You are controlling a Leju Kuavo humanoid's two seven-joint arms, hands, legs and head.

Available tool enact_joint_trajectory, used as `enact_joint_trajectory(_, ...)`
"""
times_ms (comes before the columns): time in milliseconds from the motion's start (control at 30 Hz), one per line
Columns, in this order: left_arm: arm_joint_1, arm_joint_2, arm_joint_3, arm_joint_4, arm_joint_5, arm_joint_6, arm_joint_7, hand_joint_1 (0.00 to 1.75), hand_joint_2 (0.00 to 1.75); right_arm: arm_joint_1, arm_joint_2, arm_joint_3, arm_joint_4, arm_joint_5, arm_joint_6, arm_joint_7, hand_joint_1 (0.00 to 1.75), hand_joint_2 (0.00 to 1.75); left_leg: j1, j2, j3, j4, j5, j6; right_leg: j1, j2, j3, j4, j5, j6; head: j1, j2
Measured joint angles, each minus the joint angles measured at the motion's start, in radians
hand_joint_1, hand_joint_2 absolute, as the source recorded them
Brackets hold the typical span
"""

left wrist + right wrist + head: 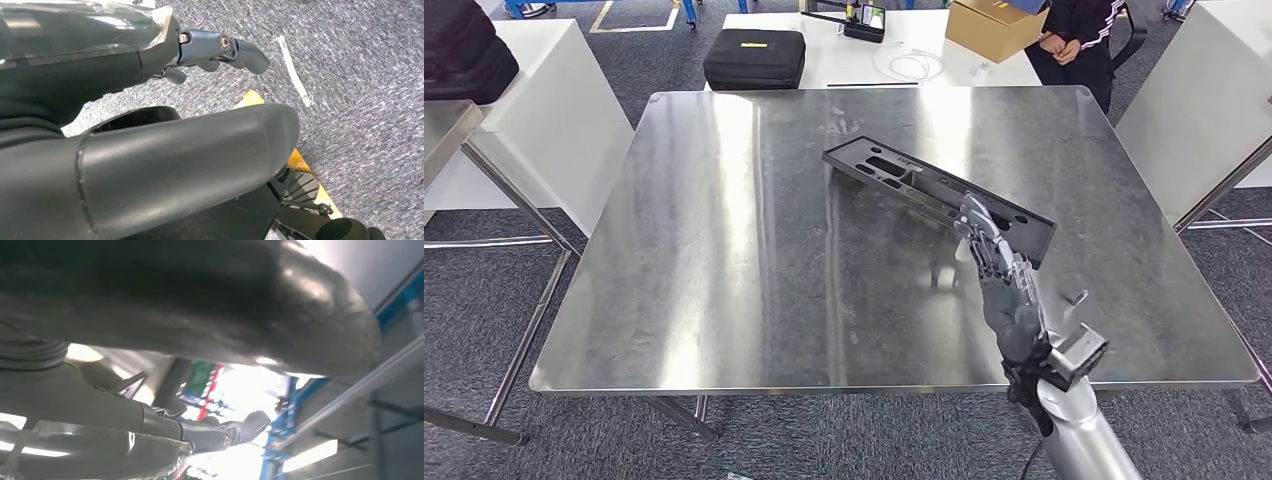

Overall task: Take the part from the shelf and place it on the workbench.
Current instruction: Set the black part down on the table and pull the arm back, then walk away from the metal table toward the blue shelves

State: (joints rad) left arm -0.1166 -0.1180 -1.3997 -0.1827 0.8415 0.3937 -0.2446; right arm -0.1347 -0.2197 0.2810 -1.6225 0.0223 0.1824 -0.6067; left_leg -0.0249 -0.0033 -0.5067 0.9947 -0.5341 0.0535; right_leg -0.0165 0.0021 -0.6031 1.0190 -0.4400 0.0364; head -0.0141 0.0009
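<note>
The part (904, 180) is a long black flat piece with slots. It lies diagonally on the steel workbench (724, 280), right of centre. My right hand (999, 275) reaches in from the near right edge with its fingers stretched out. The fingertips (974, 215) are at the near edge of the part's right end; I cannot tell whether they touch it. In the right wrist view its thumb (150, 315) and fingers (235, 427) are apart with nothing between them. My left hand (100, 65) hangs over grey carpet, fingers (225, 50) apart and holding nothing.
Behind the workbench, a white table (854, 65) holds a black case (754, 57), a coiled white cable (914, 65) and a cardboard box (994, 25). A person (1079, 35) sits beside it. Another steel surface (444, 125) is at far left. White tables flank both sides.
</note>
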Motion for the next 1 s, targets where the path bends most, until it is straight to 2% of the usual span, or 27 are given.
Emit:
enact_joint_trajectory(133, 0.001, -0.001, 0.004, 0.000, 0.005, 0.012, -0.001, 0.00, 0.00, 0.077, 0.009, 0.017, -0.110, 0.027, 0.015, -0.057, 0.00, 0.00, 0.000, 0.000, 0.000, 0.000, 0.000, 0.000, 0.000, 0.000, 0.000, 0.000, 0.000, 0.000, 0.000, 0.000)
enact_joint_trajectory(533, 0.002, -0.005, 0.010, 0.000, 0.011, 0.021, -0.001, 0.00, 0.00, 0.156, 0.043, 0.038, -0.238, 0.058, 0.028, -0.067, 0.00, 0.00, 0.000, 0.000, 0.000, 0.001, -0.001, 0.000, -0.001, 0.000, 0.000, -0.001, 0.000, 0.000, 0.000, 0.000)
enact_joint_trajectory(633, 0.002, -0.007, 0.012, 0.001, 0.011, 0.023, 0.003, 0.00, 0.00, 0.160, 0.075, 0.039, -0.245, 0.063, 0.056, -0.065, 0.00, 0.00, -0.003, 0.000, -0.001, 0.005, 0.000, 0.010, -0.007, 0.000, 0.002, -0.006, 0.006, 0.008, 0.000, 0.000)
enact_joint_trajectory(700, 0.001, -0.010, 0.012, 0.001, 0.010, 0.029, 0.006, 0.00, 0.00, 0.157, 0.100, 0.038, -0.250, 0.062, 0.078, -0.063, 0.00, 0.00, 0.002, 0.001, 0.010, -0.015, 0.017, 0.022, -0.002, 0.000, 0.003, -0.010, 0.007, 0.016, -0.001, 0.000)
enact_joint_trajectory(767, 0.001, -0.012, 0.012, 0.002, 0.008, 0.038, 0.008, 0.00, 0.00, 0.151, 0.123, 0.033, -0.254, 0.059, 0.102, -0.061, 0.00, 0.00, 0.014, 0.004, 0.024, -0.044, 0.039, 0.030, 0.004, 0.000, -0.017, 0.036, -0.024, 0.015, 0.001, 0.000)
enact_joint_trajectory(833, 0.001, -0.013, 0.012, 0.003, 0.006, 0.046, 0.011, 0.00, 0.00, 0.147, 0.142, 0.026, -0.255, 0.058, 0.119, -0.058, 0.00, 0.00, 0.020, 0.006, 0.024, -0.051, 0.047, 0.031, 0.000, 0.000, -0.067, 0.157, -0.082, 0.012, 0.002, 0.000)
enact_joint_trajectory(867, 0.001, -0.013, 0.012, 0.003, 0.005, 0.049, 0.012, 0.00, 0.00, 0.147, 0.150, 0.023, -0.255, 0.058, 0.125, -0.057, 0.00, 0.00, 0.022, 0.006, 0.021, -0.051, 0.048, 0.029, -0.004, -0.001, -0.091, 0.217, -0.103, 0.015, 0.002, 0.000)
enact_joint_trajectory(900, 0.001, -0.013, 0.012, 0.003, 0.005, 0.051, 0.014, 0.00, 0.00, 0.147, 0.157, 0.019, -0.255, 0.059, 0.131, -0.056, 0.00, 0.00, 0.024, 0.006, 0.019, -0.050, 0.049, 0.026, -0.009, -0.001, -0.102, 0.251, -0.112, 0.023, 0.002, 0.000)
enact_joint_trajectory(933, 0.001, -0.014, 0.013, 0.003, 0.005, 0.054, 0.015, 0.00, 0.00, 0.146, 0.163, 0.017, -0.254, 0.060, 0.136, -0.054, 0.00, 0.00, 0.028, 0.006, 0.018, -0.049, 0.049, 0.022, -0.014, -0.001, -0.094, 0.246, -0.103, 0.035, 0.002, 0.000)
enact_joint_trajectory(967, 0.001, -0.014, 0.013, 0.003, 0.005, 0.057, 0.015, 0.00, 0.00, 0.145, 0.170, 0.014, -0.254, 0.061, 0.140, -0.052, 0.00, 0.00, 0.033, 0.005, 0.017, -0.045, 0.048, 0.016, -0.020, -0.002, -0.065, 0.200, -0.081, 0.051, 0.002, 0.000)
enact_joint_trajectory(1000, 0.001, -0.015, 0.013, 0.003, 0.006, 0.060, 0.016, 0.00, 0.00, 0.142, 0.177, 0.012, -0.254, 0.062, 0.144, -0.051, 0.00, 0.00, 0.038, 0.004, 0.016, -0.039, 0.044, 0.008, -0.028, -0.004, -0.023, 0.124, -0.055, 0.067, 0.003, 0.000)
